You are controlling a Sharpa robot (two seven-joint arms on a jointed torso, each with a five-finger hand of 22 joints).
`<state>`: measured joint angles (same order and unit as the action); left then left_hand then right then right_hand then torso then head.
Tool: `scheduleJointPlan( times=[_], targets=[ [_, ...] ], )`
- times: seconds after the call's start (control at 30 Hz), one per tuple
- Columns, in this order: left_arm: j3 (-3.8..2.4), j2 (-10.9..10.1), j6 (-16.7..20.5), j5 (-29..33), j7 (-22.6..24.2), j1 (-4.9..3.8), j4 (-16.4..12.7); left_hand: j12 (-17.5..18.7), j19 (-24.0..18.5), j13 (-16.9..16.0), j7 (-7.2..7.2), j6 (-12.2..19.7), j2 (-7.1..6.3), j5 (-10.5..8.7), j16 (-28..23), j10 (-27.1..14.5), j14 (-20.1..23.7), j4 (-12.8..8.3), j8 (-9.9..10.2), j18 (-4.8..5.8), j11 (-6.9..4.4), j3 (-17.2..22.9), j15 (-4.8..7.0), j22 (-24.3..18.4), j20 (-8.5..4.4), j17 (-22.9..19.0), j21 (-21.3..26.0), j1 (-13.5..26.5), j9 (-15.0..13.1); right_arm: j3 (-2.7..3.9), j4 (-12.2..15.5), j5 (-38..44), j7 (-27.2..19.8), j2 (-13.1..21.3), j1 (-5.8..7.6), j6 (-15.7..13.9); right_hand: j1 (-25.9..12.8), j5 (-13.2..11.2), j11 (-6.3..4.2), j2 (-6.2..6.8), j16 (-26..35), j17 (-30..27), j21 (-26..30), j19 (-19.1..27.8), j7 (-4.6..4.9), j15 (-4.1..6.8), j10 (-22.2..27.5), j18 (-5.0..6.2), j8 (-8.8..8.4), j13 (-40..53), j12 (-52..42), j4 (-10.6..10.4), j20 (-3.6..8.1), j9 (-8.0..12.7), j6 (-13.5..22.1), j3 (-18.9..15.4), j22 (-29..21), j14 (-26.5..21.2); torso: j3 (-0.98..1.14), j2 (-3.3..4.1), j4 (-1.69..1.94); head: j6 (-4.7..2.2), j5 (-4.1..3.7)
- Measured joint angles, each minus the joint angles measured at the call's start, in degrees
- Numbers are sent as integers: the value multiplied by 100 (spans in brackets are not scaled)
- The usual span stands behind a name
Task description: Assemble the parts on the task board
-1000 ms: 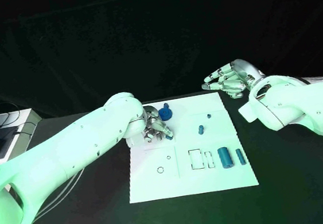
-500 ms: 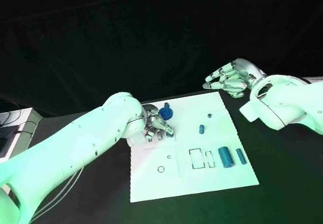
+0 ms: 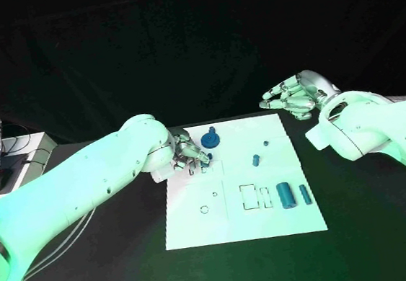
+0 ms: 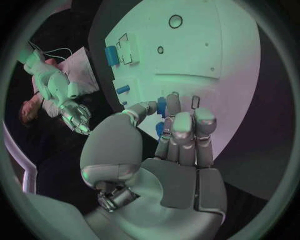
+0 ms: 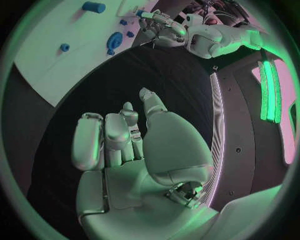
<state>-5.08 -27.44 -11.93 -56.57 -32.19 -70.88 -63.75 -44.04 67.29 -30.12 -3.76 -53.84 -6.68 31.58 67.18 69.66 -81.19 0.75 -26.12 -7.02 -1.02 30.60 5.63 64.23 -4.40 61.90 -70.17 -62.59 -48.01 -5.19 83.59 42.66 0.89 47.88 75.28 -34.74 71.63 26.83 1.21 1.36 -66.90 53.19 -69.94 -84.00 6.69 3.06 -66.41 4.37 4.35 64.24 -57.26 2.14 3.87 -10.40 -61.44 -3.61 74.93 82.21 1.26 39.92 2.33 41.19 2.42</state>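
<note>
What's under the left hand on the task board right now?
Under the left hand, its fingertips touch small blue parts on the white task board. Whether it grips one is hidden by the fingers.

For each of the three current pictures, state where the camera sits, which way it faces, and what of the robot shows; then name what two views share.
Head view: from the robot's head, facing down at the white task board on the black table; both white arms, left hand and right hand show.
Left wrist view: behind the left hand, facing the board.
Right wrist view: behind the right hand, raised off the board.
Shared: the round blue part near the left hand.
</note>
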Motion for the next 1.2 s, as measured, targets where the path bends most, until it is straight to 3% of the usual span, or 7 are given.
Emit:
scheduleJointPlan(
  times=[0.27,0.4,0.47,0.57,0.63,0.9,1.2],
  targets=[
    [3,-86,120,-90,-83,-1,-11,61,20,-15,-36,-74,-15,169,0,42,-4,-31,165,3,-1,-31,-2,49,-20,35,0,60,-307,0,-99,-28,-43,6,0,-91,-26,160,-5,26,570,-541,688,0,36,20,172,13,0,-417,502,16,0,22,64,-16,-1,-43,-3,-10,0,37,51],
    [15,-97,172,-142,-121,0,-39,100,51,-36,-35,-115,-31,170,0,83,-13,-31,277,42,-1,-31,-12,73,-51,49,0,76,-464,0,-163,-215,-196,7,0,-232,2,226,29,64,1567,-1242,3211,188,46,7,301,314,0,-1204,1255,81,-40,26,108,-82,-179,-219,-3,-8,-5,51,61],
    [43,-96,206,-166,-139,-1,-55,100,51,-36,-34,-116,-38,181,0,93,-20,-31,282,43,-8,-31,-19,73,-51,49,0,84,-466,0,-203,-436,-365,0,0,-318,60,226,59,34,2087,-1517,4654,455,110,-53,412,315,0,-1724,1649,158,-80,66,215,-67,-782,-391,-3,-8,-5,57,62],
    [107,-87,262,-195,-167,2,-68,101,51,-36,-34,-117,-54,195,0,100,-20,-31,283,43,-1,-31,-19,73,-51,49,0,99,-505,0,-274,-872,-672,-21,0,-407,155,226,171,-61,2936,-1954,5641,935,227,-206,677,315,0,-2513,2333,249,-227,217,395,23,-1452,-842,-3,-7,-4,64,63],
    [144,-78,305,-215,-187,3,-76,100,51,-36,-33,-118,-61,195,0,101,-41,-31,308,43,-1,-31,1,91,-51,45,0,106,-514,0,-332,-1220,-900,-38,0,-436,183,225,304,-89,3620,-2327,6148,1464,294,-395,850,173,0,-3241,2995,290,-394,326,519,65,-1851,-1300,-2,-7,-3,71,63],
    [233,-62,460,-294,-261,3,-177,101,132,-50,-41,-149,-109,374,37,105,-43,-31,319,47,1,-31,0,181,-71,53,-40,154,-569,-1,-520,-2233,-1553,-97,1,-422,182,225,676,-88,6248,-4430,6594,2766,441,-989,409,42,-48,-5994,4951,358,-1022,657,539,132,-3709,-1701,8,-2,-7,87,63],
    [262,-55,550,-384,-323,3,-303,101,177,-64,14,-206,-132,575,61,174,-62,-63,321,47,-52,-63,20,273,-72,81,-86,177,-596,-2,-658,-2717,-1921,-163,1,-420,136,258,768,-43,6324,-4968,6567,3380,428,-1174,463,-89,-62,-6092,5351,388,-1318,667,593,149,-6399,-2103,10,3,-4,104,62]
  ],
)
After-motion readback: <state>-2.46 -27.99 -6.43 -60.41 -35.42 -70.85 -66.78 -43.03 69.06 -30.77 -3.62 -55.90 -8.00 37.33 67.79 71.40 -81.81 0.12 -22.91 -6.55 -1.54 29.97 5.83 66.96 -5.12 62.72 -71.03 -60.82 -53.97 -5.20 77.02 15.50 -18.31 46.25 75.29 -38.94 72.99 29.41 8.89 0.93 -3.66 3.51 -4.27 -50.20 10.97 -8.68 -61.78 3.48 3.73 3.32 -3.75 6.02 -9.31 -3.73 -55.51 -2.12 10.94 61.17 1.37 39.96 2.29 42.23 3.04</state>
